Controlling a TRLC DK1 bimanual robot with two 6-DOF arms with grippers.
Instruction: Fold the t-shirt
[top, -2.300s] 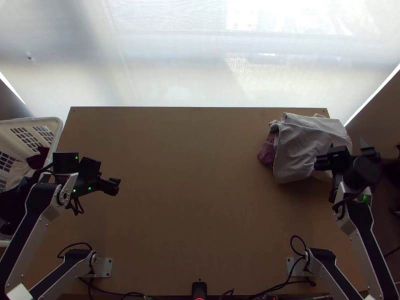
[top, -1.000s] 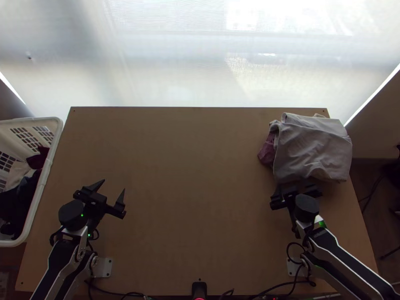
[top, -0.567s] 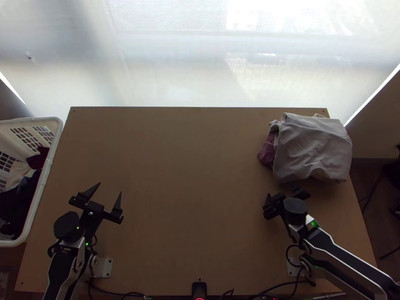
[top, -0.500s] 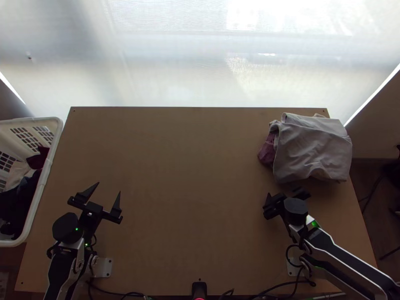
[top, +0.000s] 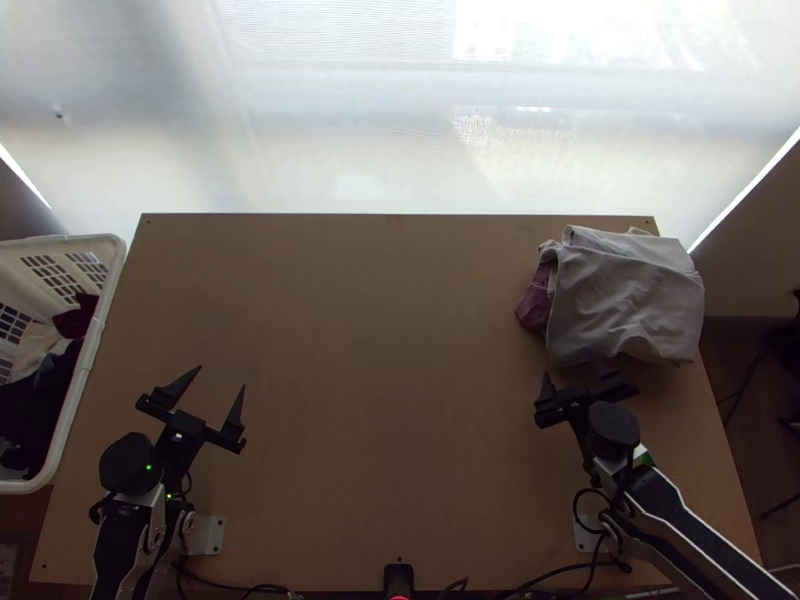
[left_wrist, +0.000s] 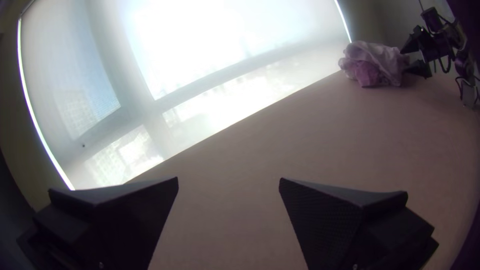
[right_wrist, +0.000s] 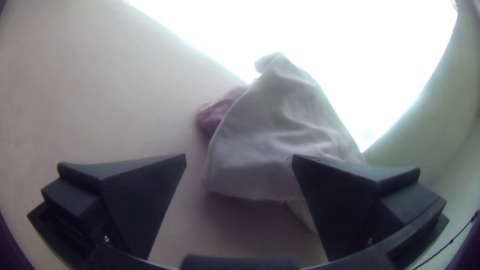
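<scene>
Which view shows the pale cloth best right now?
The top view: it shows the pale cloth from above, nearly whole, mauve fabric beside it. The right wrist view is closer, but the right pincer hides part; the left wrist view shows it small and distant.

White-edged black links, round black caps, green lights

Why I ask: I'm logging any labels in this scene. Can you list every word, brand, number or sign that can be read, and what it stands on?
There is no readable text.
Left gripper: a tiny pale mark, too small to read.
Grey cloth: no lettering made out.
White basket: none made out.
</scene>
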